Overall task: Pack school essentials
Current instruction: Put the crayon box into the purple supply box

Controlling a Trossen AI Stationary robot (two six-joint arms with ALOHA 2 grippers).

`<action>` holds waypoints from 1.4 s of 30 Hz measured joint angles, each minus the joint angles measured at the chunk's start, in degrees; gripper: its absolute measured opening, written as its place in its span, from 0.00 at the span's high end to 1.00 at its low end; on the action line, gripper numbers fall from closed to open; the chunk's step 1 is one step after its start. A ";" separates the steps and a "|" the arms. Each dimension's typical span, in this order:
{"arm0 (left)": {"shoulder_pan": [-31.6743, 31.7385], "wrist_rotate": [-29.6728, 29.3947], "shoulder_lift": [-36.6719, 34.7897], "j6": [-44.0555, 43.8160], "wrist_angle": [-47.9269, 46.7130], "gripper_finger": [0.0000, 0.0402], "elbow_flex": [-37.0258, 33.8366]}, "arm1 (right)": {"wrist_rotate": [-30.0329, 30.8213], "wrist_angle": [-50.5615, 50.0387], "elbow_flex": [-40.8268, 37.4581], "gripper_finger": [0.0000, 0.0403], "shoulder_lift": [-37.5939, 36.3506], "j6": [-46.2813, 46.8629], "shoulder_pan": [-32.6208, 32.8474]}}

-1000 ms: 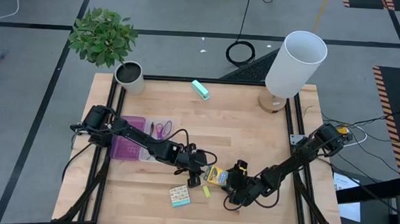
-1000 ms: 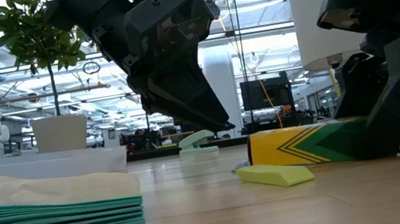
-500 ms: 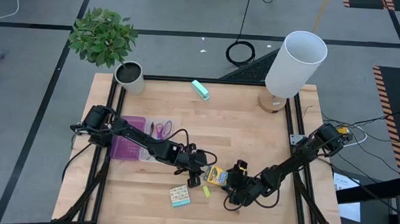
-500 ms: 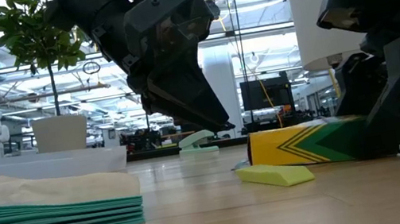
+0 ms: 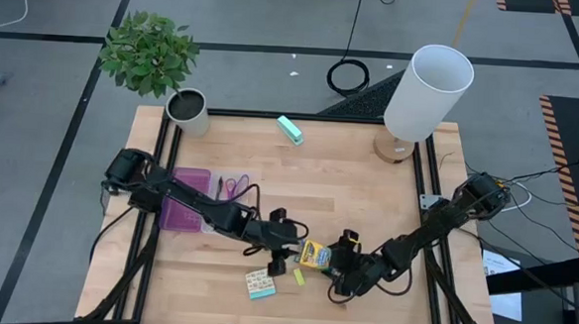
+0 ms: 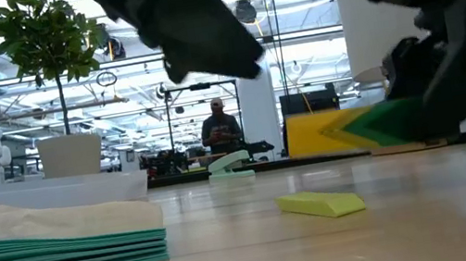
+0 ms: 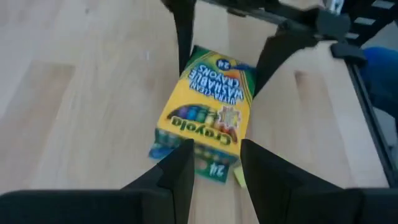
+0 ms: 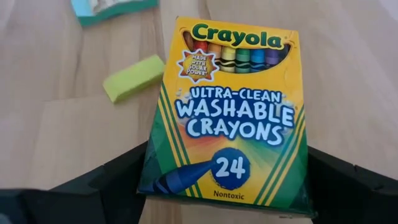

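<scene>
The yellow-green crayon box hangs above the table with my right gripper shut on it; the low view shows the box clear of the wood. My left gripper stands open just left of the box, raised above the table, its fingers short of the box's near end. The tiny yellow piece and the patterned square pad lie flat near the front edge. The purple-handled scissors rest in the clear part of the purple-and-clear flat case. My right gripper pinches the crayon box by its two long edges at the end marked 24, one finger on each side. The fingers come slanting down from the table's right side. The box is lifted clear, printed face up, roughly level.
A teal stapler lies at the far middle. A white lamp stands at the far right corner and a potted plant at the far left. Bare wood spreads across the table's middle and right. A person stands far behind the table.
My right gripper has risen with the crayon box, which has gone from resting on the table to hanging clear of it. My left gripper has also moved up, away from the tabletop.
</scene>
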 joint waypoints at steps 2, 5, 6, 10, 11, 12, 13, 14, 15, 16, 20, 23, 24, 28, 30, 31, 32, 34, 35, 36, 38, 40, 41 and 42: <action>-0.96 -1.30 -0.88 2.02 1.57 0.67 -0.05 | 0.03 -0.11 0.02 0.16 -1.37 -0.75 0.27; -3.25 -5.50 -2.79 7.46 1.68 0.67 -0.07 | -0.90 -0.96 0.01 0.16 -3.75 -2.19 0.62; -4.19 -6.93 -3.01 9.89 2.75 0.67 -0.04 | -1.31 -1.15 0.02 0.16 -4.63 -2.28 0.62; -8.76 -14.57 -3.53 19.22 4.65 0.63 -0.15 | -2.69 -3.30 0.09 0.16 -8.80 -1.96 0.68; -9.79 -17.08 -3.35 21.24 7.20 0.60 -0.15 | -2.99 -4.83 0.07 0.16 -9.84 -1.56 0.68; -10.86 -19.76 -3.27 23.24 9.26 0.56 -0.08 | -3.33 -5.71 -0.01 0.16 -10.82 -0.92 0.66; -12.10 -22.45 -3.19 25.29 10.96 0.52 -0.04 | -4.35 -6.06 -0.02 0.16 -11.84 -0.35 0.42; -13.04 -24.47 -3.09 27.21 12.60 0.47 -0.04 | -5.52 -6.53 0.03 0.16 -12.77 0.30 0.18; -13.88 -25.63 -3.03 29.01 13.89 0.42 -0.07 | -6.46 -7.47 0.04 0.16 -13.80 1.14 0.01; -14.72 -26.23 -3.03 30.72 14.56 0.37 -0.06 | -7.09 -8.37 0.02 0.16 -14.75 1.72 -0.22; -17.45 -32.75 -2.94 36.12 14.62 0.19 -0.04 | -8.37 -9.49 0.02 0.16 -18.20 4.43 -1.03; -18.36 -37.17 -1.82 40.58 15.92 0.15 -0.04 | -8.69 -9.89 0.02 0.16 -20.30 6.23 -2.06; -18.50 -38.23 -1.14 43.32 16.53 0.14 -0.02 | -8.65 -9.99 0.02 0.16 -20.90 6.46 -2.54; -18.24 -40.92 3.16 53.87 22.71 0.16 0.48 | -8.67 -10.18 0.02 0.16 -22.54 7.04 -4.41; -17.78 -42.88 5.63 58.21 24.05 0.16 2.16 | -8.72 -9.93 0.04 0.16 -22.92 7.39 -5.38; -17.52 -44.74 6.88 60.72 24.84 0.16 3.07 | -8.73 -10.03 0.04 0.16 -23.10 7.42 -5.70; -17.34 -46.67 7.95 63.33 25.36 0.16 3.89 | -8.72 -10.17 0.04 0.16 -23.20 7.44 -5.96; -16.71 -48.66 9.65 66.87 25.92 0.16 5.83 | -9.25 -9.93 0.04 0.16 -23.29 7.65 -6.60; -16.30 -49.27 10.20 68.07 25.90 0.16 6.66 | -10.23 -9.98 0.07 0.16 -23.27 7.78 -6.94; -15.90 -49.44 10.66 68.85 25.68 0.16 7.43 | -11.04 -10.05 0.07 0.16 -23.27 8.14 -7.24; -14.99 -49.35 11.21 70.49 25.51 0.16 8.34 | -12.13 -10.02 0.07 0.16 -23.27 8.95 -7.83; -14.03 -48.71 11.25 71.40 24.64 0.17 8.37 | -13.13 -10.00 0.07 0.16 -23.27 9.36 -8.42; -13.56 -48.06 11.25 71.56 23.76 0.17 8.37 | -13.28 -9.99 0.07 0.16 -23.27 9.38 -8.57; -13.24 -47.51 11.25 71.54 22.72 0.17 8.37 | -13.33 -10.02 0.07 0.16 -23.27 9.38 -8.71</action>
